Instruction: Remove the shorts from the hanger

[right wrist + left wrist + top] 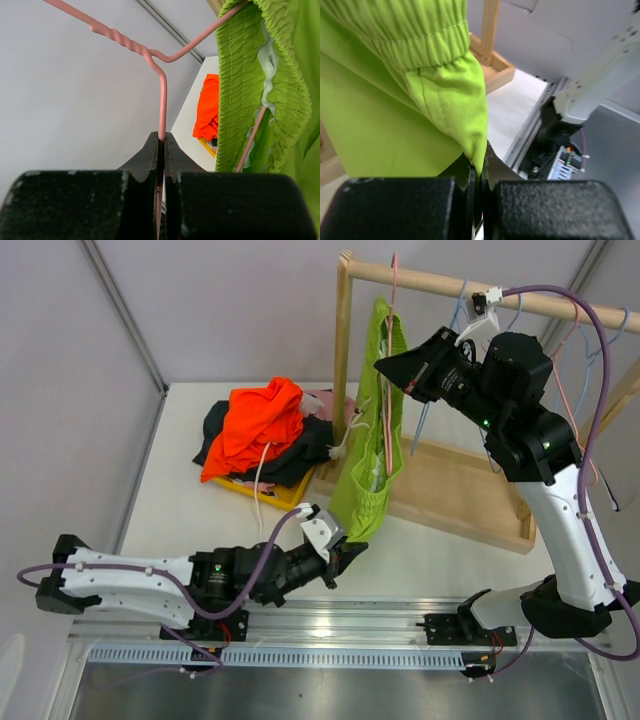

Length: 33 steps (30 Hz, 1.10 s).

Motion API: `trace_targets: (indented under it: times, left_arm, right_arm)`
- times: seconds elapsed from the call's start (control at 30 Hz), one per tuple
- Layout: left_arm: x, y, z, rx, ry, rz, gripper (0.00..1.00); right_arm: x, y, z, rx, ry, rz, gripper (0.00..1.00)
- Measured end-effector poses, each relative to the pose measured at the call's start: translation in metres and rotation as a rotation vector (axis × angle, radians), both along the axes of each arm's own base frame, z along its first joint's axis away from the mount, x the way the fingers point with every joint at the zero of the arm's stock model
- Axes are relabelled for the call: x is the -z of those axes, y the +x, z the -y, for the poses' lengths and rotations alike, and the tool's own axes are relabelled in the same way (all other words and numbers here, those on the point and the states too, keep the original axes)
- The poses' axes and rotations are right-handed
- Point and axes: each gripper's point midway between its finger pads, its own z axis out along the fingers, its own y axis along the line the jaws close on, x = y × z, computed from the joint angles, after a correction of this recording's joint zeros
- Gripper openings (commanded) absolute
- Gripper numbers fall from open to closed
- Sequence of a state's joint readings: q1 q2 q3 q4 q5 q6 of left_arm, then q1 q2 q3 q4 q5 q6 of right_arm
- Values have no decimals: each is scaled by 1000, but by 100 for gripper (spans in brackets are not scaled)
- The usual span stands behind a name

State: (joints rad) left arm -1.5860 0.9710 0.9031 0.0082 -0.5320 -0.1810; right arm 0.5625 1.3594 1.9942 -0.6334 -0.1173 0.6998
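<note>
Lime green shorts (pixel 375 460) hang by their waistband from a pink wire hanger (pixel 388 410) on the wooden rack's rail (pixel 430 280). My left gripper (pixel 352 548) is well above the table, near its front, shut on the side of the green shorts just below the waistband; the fabric is pinched between its jaws (pixel 479 167). My right gripper (pixel 385 368) is up by the rail, shut on the hanger's wire (pixel 162 100) just below the twisted neck (pixel 161 137). The green elastic waistband (pixel 250 75) hangs right beside it.
Orange shorts (pixel 262 425) lie on top of dark shorts (pixel 305 450) in a heap at the back left, over a yellow flat thing (pixel 285 498). The rack's wooden base (pixel 460 490) fills the right middle. Other wire hangers (pixel 575 360) hang from the rail's right end.
</note>
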Motion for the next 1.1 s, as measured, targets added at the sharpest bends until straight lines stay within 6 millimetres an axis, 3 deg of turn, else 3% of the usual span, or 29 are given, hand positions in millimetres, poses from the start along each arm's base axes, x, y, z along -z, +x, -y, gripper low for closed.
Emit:
trace_targets:
  times: [0.17, 0.3, 0.4, 0.6, 0.73, 0.9, 1.1]
  left_arm:
    - [20, 16, 8, -84, 56, 6, 0]
    - [16, 56, 11, -198, 88, 10, 0]
    - [-4, 98, 1, -304, 78, 18, 0]
    - [-69, 196, -35, -530, 15, 35, 0]
    - [-82, 228, -47, -591, 24, 32, 0]
    - [-56, 218, -51, -545, 63, -8, 0]
    - [4, 174, -88, -505, 114, -99, 0]
  right_arm:
    - [4, -1, 4, 11, 7, -34, 0]
    - [9, -15, 13, 19, 42, -74, 0]
    - [24, -39, 22, 16, 72, -129, 0]
    - [45, -82, 43, 14, 131, -219, 0]
    - [40, -92, 49, 13, 168, -229, 0]
    - [31, -88, 48, 27, 159, -233, 0]
    - [-9, -52, 37, 47, 163, -168, 0]
